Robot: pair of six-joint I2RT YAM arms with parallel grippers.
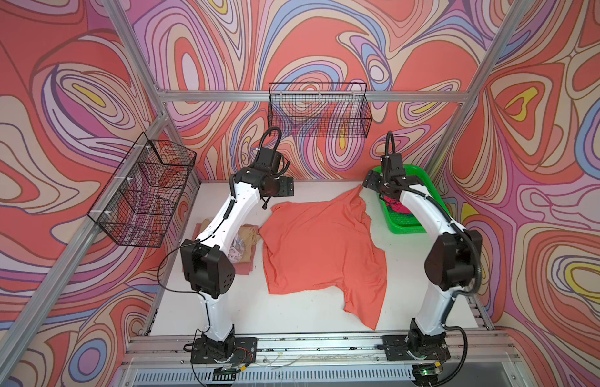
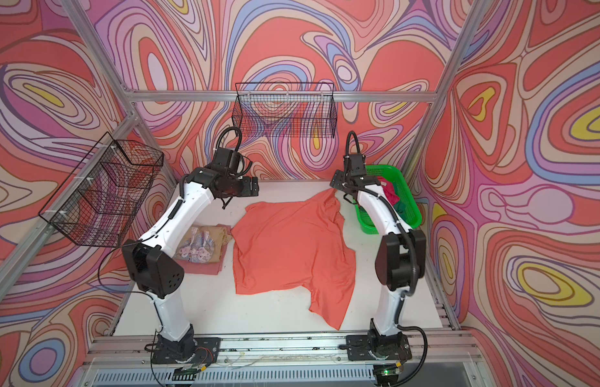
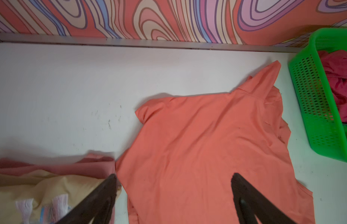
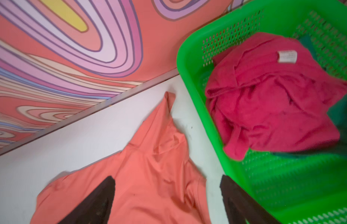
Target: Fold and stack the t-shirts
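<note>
A coral-orange t-shirt [image 1: 322,248] lies spread out, wrinkled, in the middle of the white table, one corner peaked up toward the back right [image 4: 168,100]. My left gripper [image 3: 173,175] hangs open above the shirt's back left part, nothing between its fingers. Over the peaked back right corner, beside the basket, my right gripper [image 4: 167,177] is open and empty too. A magenta-pink t-shirt [image 4: 265,108] with a white label lies crumpled in the green basket, on a dark green one [image 4: 341,112]. At the left, a folded tan printed t-shirt [image 2: 204,244] rests on a salmon-pink one [image 3: 91,166].
The green plastic basket [image 1: 426,177] stands at the back right corner of the table. A black wire basket [image 1: 320,114] hangs on the back rail and another [image 1: 144,191] on the left rail. Bare white table [image 1: 291,315] shows in front of the shirt.
</note>
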